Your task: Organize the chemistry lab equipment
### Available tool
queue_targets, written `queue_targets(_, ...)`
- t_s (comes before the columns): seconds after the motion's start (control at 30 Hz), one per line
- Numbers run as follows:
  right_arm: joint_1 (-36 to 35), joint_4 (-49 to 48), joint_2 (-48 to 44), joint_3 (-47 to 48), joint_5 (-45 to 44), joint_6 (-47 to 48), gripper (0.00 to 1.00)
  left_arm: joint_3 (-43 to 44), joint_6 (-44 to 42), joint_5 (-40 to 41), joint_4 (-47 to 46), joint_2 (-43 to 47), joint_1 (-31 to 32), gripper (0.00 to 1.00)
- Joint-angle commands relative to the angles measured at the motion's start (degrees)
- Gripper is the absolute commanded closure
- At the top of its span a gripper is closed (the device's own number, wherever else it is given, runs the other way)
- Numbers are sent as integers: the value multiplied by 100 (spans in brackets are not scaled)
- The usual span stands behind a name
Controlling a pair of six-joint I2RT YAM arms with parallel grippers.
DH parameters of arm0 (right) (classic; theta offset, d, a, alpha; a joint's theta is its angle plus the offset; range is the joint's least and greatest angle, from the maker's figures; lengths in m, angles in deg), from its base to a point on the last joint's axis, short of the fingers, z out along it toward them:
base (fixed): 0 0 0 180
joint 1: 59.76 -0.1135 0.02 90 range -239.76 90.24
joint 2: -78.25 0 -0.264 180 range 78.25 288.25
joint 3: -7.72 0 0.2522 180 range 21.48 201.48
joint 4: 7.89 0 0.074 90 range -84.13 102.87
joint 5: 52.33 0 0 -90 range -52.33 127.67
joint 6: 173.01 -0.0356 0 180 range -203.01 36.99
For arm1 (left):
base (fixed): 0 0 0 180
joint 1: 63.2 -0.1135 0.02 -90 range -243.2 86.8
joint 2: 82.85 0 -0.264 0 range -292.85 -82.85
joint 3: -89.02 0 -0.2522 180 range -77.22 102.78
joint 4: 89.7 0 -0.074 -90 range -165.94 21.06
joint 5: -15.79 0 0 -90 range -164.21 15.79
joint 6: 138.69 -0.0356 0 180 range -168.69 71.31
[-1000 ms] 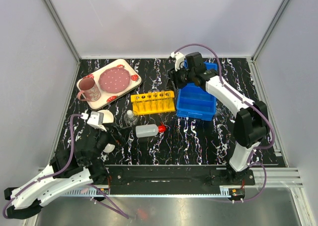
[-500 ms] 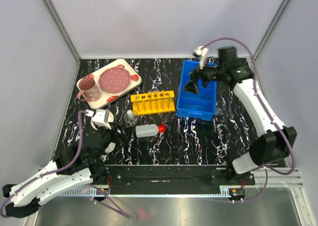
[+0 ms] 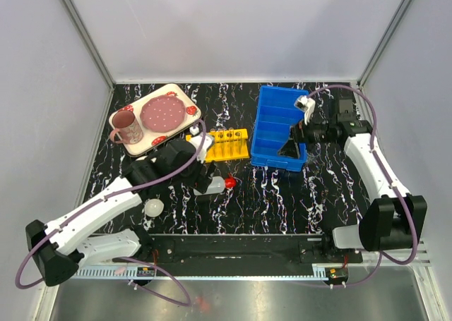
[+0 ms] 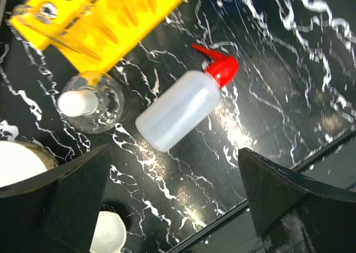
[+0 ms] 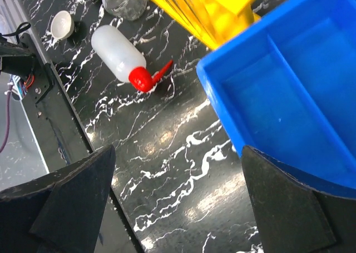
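— Where is our white red-capped squeeze bottle [image 4: 181, 109]?
— Lying on its side by the small clear glass flask [image 4: 89, 102]. Our left gripper [image 4: 172, 153] and right gripper [image 5: 178, 150] are both wide open

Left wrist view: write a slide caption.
Translucent white red-capped squeeze bottle lies on its side beside a clear glass flask and yellow holed tube rack.

Yellow tube rack [image 4: 111, 25] blurred, edge-cropped
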Motion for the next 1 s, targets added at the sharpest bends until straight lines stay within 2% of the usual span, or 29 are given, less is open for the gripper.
queue_targets(0.0,314,-321,-470,-465,428,-19,0,266,-1101,-902,98,-183,-26,1)
queue_targets(0.13,719,-936,-822,-1175,692,-239,0,-42,-1690,-1165,-367,-349,-18,1)
queue_targets(0.33,1246,-1666,-1455,-1941,815,-573,0,-235,-2270,-1097,-553,-596,44,1)
queue_targets(0.53,2028,-2115,-1886,-2285,885,-1003,0,-305,-2368,-1070,-632,-675,246,1)
queue_targets(0.63,2266,-2457,-1851,-2347,116,-1643,0,-385,-2263,-896,-737,-640,343,1)
queue_targets(0.77,2503,-2528,-1641,-2329,-609,-1874,0,-508,-1842,-588,-921,-430,343,1)
queue_targets(0.97,2600,-2353,-1229,-2180,-1346,-2015,0,-1191,-893,-507,-1712,817,-86,1)
